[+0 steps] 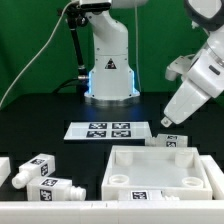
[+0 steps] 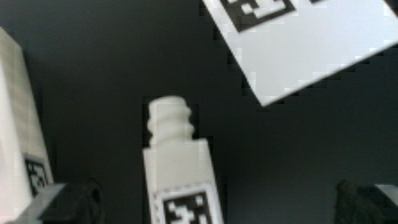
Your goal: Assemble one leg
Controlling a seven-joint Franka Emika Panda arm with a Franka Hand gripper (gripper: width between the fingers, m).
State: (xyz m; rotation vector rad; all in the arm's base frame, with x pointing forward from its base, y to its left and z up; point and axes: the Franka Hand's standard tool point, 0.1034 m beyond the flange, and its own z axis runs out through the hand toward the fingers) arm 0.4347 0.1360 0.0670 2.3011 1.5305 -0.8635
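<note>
A white leg (image 2: 178, 170) with a tag sticker lies on the black table, and its narrower screw end (image 2: 169, 115) points away from my gripper. My gripper (image 2: 217, 204) is open, with one dark finger on each side of the leg; the leg lies nearer one finger (image 2: 68, 202). In the exterior view the gripper (image 1: 168, 122) hovers just above this leg (image 1: 172, 140), behind the tabletop. Two more legs (image 1: 32, 171) (image 1: 58, 188) lie at the exterior view's left.
The large white tabletop (image 1: 160, 172) sits at the front right of the exterior view. The marker board (image 1: 100, 130) lies in front of the robot base and shows in the wrist view (image 2: 302, 50). A white tagged part's edge (image 2: 15, 130) borders the wrist view.
</note>
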